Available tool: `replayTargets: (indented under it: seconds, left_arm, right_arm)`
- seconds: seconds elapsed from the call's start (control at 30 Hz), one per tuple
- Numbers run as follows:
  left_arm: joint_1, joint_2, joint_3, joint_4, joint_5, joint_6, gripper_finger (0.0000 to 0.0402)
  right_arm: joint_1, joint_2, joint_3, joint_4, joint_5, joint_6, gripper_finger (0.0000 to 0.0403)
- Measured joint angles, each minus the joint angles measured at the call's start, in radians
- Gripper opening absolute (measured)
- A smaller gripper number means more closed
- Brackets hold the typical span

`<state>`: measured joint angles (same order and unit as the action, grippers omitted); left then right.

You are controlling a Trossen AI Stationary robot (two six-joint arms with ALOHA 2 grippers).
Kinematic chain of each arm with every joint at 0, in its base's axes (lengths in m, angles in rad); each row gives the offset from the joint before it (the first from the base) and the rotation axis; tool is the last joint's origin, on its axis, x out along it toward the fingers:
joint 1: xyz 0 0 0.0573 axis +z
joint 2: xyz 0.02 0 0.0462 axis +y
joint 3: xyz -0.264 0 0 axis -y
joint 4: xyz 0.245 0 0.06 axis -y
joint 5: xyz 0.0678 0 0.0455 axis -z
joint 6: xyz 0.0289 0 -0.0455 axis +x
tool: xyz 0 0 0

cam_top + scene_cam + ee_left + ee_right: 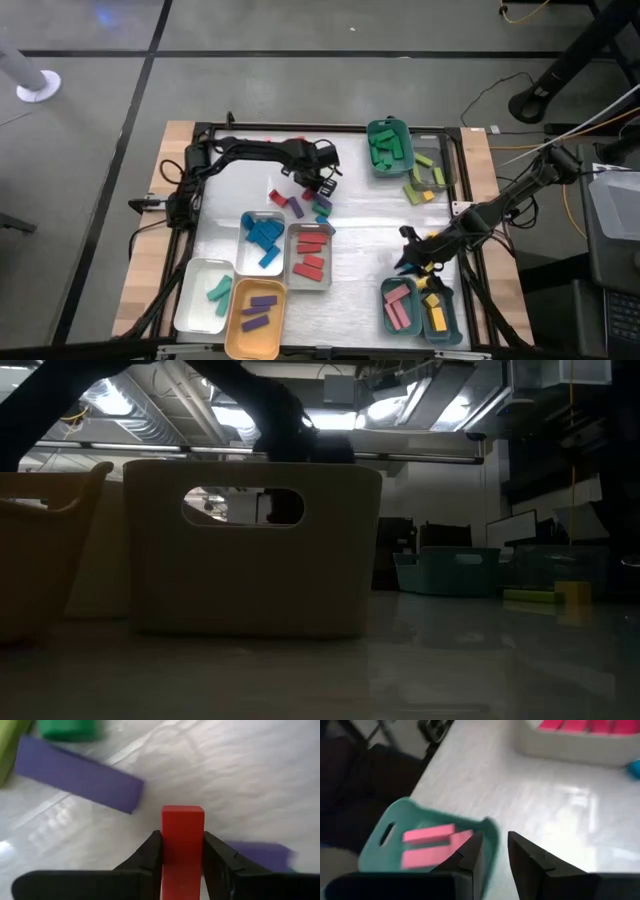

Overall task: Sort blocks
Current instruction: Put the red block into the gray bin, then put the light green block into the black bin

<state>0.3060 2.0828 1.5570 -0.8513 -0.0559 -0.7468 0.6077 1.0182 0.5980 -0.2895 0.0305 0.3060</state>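
**Left wrist view: a red block pinched, most of the sorting already done**

Left wrist view shows it closest: my left gripper (182, 862) has its two fingers (150, 857) pressed against the sides of a red block (183, 845), so I hold it. Just past it on the white table (240, 780) lies a purple block (80, 780) at the upper left of the frame, a green one (67, 727) at the top edge, and another purple piece at the lower right.

From above, my left gripper (322, 190) sits over a small loose cluster (298, 203) just above centre. I judge these few are not all that remains. Below it the trays are filling: blue blocks in the white tray (262, 238), red ones in the grey tray (311, 255), teal in the lower-left white tray (205, 296), purple in the orange tray (257, 310).

My right gripper (418, 258) hangs at the right, jaws narrow with nothing seen between them, beside the teal tray (420, 310) of pink and a separate tray of yellow. Farthest off, at the upper right, green blocks fill another teal tray (389, 147), with lime and yellow ones in a clear tray (426, 178) beside it.

I judge the red one belongs in the grey tray.
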Motion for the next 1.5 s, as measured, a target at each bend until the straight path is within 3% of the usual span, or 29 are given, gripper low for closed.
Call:
replayTargets:
  seconds: [0.13,0.4,0.6,0.8,1.17,1.37,1.5]
  left_arm:
    - [0.007,-0.021,0.056,-0.002,0.093,0.075,0.0087]
    - [0.005,-0.114,0.122,-0.003,0.405,0.123,0.0088]
    - [-0.122,-0.146,0.120,-0.038,0.533,0.209,0.0099]
    - [-0.311,-0.145,0.065,-0.031,0.488,0.289,0.0099]
    - [-0.510,-0.145,-0.013,-0.022,0.123,0.381,0.0130]
    - [-0.529,-0.145,-0.014,-0.020,0.039,0.342,0.0168]
    - [-0.521,-0.145,-0.014,-0.020,0.032,0.361,0.0187]
  right_arm:
    - [0.000,-0.021,0.032,-0.050,0.061,-0.005,0.0089]
    - [0.001,-0.022,0.137,-0.178,0.236,-0.101,0.0089]
    - [0.000,-0.022,0.160,-0.252,0.333,-0.127,0.0089]
    - [0.000,-0.022,0.160,-0.367,0.432,-0.135,0.0089]
    - [0.000,-0.021,0.160,-0.416,0.562,-0.103,0.0095]
    - [-0.019,-0.021,0.160,-0.418,0.585,0.056,0.0149]
    - [-0.104,-0.021,0.161,-0.484,0.605,0.214,0.0197]
